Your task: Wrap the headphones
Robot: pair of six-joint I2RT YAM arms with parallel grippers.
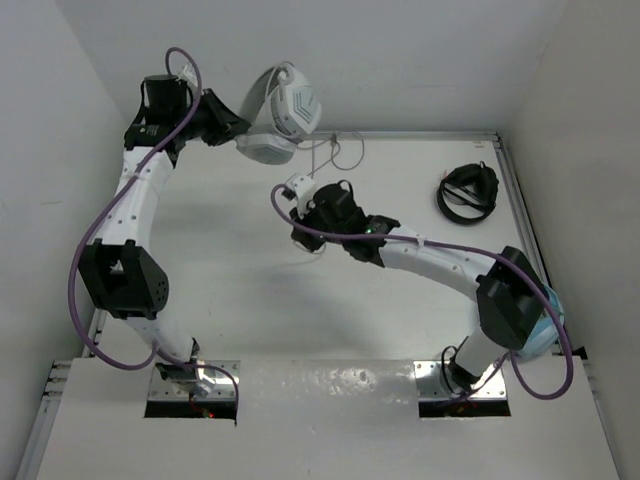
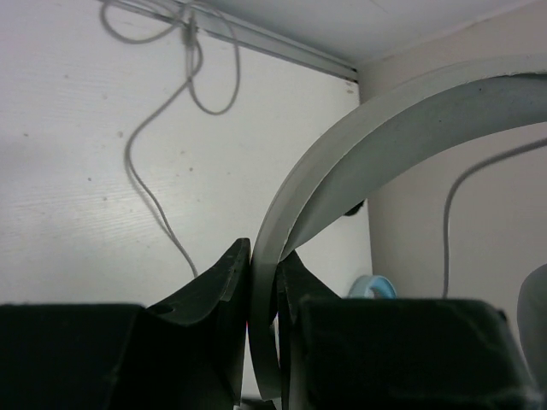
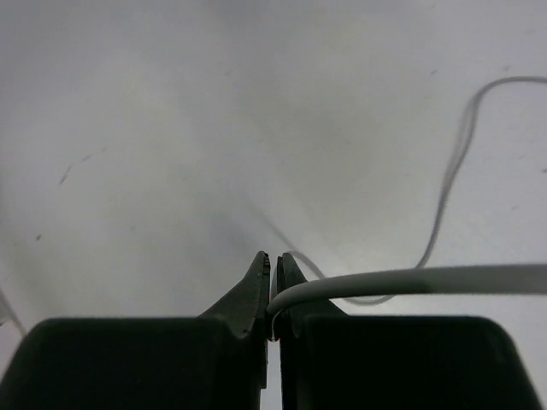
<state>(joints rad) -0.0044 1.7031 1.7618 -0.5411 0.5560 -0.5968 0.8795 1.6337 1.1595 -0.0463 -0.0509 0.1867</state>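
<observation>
Headphones (image 1: 283, 115) were held in the left gripper (image 2: 263, 252), clamped on their headband (image 2: 359, 145); the right gripper (image 3: 272, 265) pinched the cable (image 3: 410, 280) (far end out of frame).

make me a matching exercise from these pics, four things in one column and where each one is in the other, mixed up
Column A
1. white headphones
2. thin pale cable
3. black headphones
4. light blue container

Column B
a. lying on the table near its far right corner
b. pinched in the right gripper
c. headband clamped in the left gripper
d. at the near right edge of the table, partly hidden

Pairs: 1-c, 2-b, 3-a, 4-d
</observation>
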